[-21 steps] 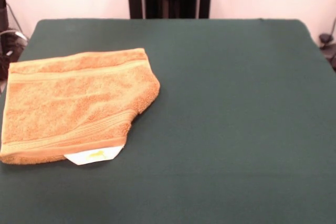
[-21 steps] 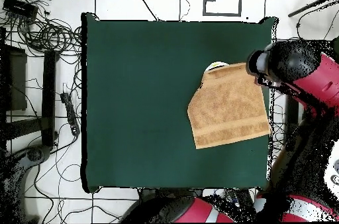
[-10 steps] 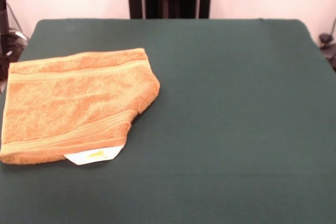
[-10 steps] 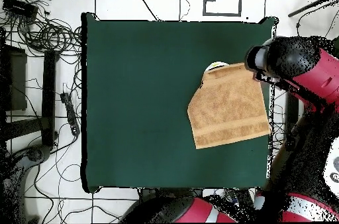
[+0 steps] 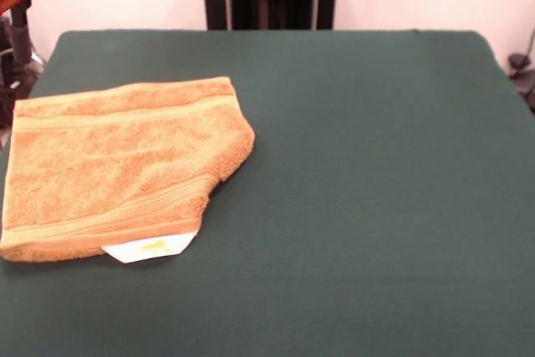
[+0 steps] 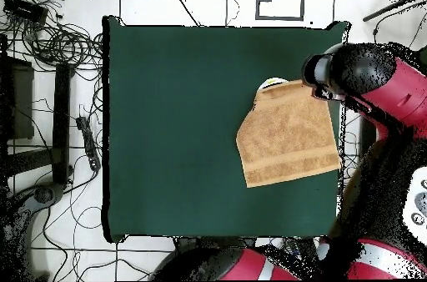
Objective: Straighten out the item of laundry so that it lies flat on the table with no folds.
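Towel (image 5: 121,169) laid folded on green bench (image 5: 359,173), white tag (image 5: 149,247) showing at edge. Gripper (image 6: 319,73) seen above towel's corner; whether clenched or released cannot be told.

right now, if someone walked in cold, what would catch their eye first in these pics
The orange-tan towel stands out first: it lies folded over near one side edge of the dark green table, with a small white tag poking out from under its near edge in the front view. Next comes the red and black arm, which in the overhead view hangs over the towel's corner at the table's edge; whether its gripper is open or closed can't be told.
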`<state>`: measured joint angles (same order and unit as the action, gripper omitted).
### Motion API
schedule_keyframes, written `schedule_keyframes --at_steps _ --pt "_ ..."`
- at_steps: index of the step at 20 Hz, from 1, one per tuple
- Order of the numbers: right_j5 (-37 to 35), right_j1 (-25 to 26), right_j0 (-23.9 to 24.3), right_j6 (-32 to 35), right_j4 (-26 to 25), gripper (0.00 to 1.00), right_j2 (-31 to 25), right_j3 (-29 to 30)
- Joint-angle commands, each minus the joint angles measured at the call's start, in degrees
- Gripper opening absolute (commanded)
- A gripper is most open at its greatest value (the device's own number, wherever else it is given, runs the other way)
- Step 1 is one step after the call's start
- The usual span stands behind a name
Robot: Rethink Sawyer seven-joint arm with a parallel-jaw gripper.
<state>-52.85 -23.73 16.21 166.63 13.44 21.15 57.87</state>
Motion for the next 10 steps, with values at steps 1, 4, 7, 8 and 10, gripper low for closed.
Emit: schedule_keyframes --at_steps 1,4,7,8,10 --pt "-1.4 4.3 -3.5 6.4 2.5 1.0 -7.3 3.6" --pt "-1.0 4.5 -4.1 7.6 3.1 1.0 -7.2 3.8" --pt "-0.8 4.8 -4.6 8.6 3.5 1.0 -7.0 3.7" --pt "-0.8 4.9 -4.8 9.0 3.6 1.0 -6.9 3.6" --pt "-0.9 5.2 -5.1 9.8 4.1 1.0 -6.8 3.5"
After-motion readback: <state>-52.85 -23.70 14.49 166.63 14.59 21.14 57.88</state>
